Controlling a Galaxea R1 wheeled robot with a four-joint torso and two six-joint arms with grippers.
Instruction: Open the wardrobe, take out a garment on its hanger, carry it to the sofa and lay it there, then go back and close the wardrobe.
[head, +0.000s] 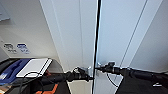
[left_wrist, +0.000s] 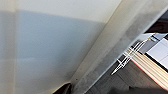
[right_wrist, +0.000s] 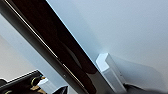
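Observation:
The white wardrobe (head: 82, 37) stands close in front of me, its two tall doors parted by a thin dark gap down the middle. My left gripper (head: 88, 74) is at the small white handle (head: 89, 69) of the left door. My right gripper (head: 99, 67) reaches the gap from the other side, at the right door's handle. In the right wrist view, a white handle (right_wrist: 108, 68) juts from the pale door beside the dark gap (right_wrist: 60, 52). The left wrist view looks along the white door (left_wrist: 55, 50) and its edge.
A blue and white case (head: 27, 67) lies low to the left of the wardrobe, with orange parts (head: 51, 88) below it. Blue labels (head: 17, 47) are on the left wall. Beside the door edge are a white wire rack (left_wrist: 127, 58) and stacked flat boards (left_wrist: 150, 67).

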